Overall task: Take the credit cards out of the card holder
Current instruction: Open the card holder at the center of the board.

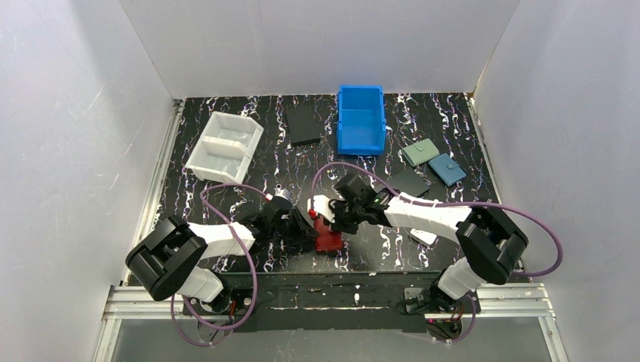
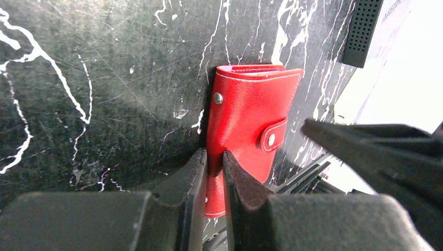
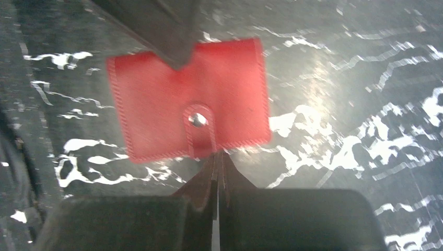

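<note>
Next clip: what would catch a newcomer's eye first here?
The folded red card holder at front centre draws the eye. The left gripper pinches one edge of it; the right gripper is shut at its snap tab. Behind stands a bright blue bin.

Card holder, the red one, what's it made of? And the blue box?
The card holder looks like leather or fake leather: grainy red skin with pale stitching along the edges. Its round snaps gleam like metal. The blue box looks like smooth, hard plastic, all one colour.
</note>
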Robot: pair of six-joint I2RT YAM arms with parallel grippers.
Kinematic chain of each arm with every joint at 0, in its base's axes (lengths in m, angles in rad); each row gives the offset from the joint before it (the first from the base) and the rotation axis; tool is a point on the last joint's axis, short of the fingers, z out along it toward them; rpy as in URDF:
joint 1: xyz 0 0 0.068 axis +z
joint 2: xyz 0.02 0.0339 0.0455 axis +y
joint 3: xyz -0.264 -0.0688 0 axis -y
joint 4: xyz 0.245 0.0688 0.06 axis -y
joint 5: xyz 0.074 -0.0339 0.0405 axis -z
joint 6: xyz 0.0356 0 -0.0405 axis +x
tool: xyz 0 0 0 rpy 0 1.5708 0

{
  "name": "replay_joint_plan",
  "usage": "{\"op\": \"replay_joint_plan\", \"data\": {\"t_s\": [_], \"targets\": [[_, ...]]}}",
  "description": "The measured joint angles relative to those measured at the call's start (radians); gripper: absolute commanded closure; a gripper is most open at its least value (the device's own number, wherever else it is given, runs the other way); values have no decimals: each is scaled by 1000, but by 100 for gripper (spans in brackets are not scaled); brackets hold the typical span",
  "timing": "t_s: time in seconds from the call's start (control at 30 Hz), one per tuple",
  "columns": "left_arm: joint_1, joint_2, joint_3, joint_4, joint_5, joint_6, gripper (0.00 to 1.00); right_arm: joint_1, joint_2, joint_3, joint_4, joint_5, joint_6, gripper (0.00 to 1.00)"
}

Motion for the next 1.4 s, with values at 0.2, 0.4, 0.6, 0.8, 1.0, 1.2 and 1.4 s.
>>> {"op": "replay_joint_plan", "data": {"t_s": [0.2, 0.4, 0.6, 0.8, 1.0, 1.2, 1.4], "targets": [[0, -41, -20, -19, -28, 5, 94, -80, -32, -3, -4, 29, 13, 99], [0, -68, -28, -43, -39, 22, 94, -73, -51, -16, -32, -65, -31, 66], [1, -46, -9, -43, -12, 47, 95, 32, -33, -17, -40, -71, -68, 47], [-1, 11, 22, -11, 40, 64, 95, 97, 18, -12, -27, 55, -49, 45], [-2, 36, 32, 14, 50, 68, 96, 125, 29, 1, -38, 132, -19, 47], [-2, 53, 35, 38, 49, 68, 96, 131, 27, 2, -43, 146, -13, 47], [-3, 59, 36, 47, 51, 66, 96, 104, 26, 6, -54, 98, -20, 46]]}}
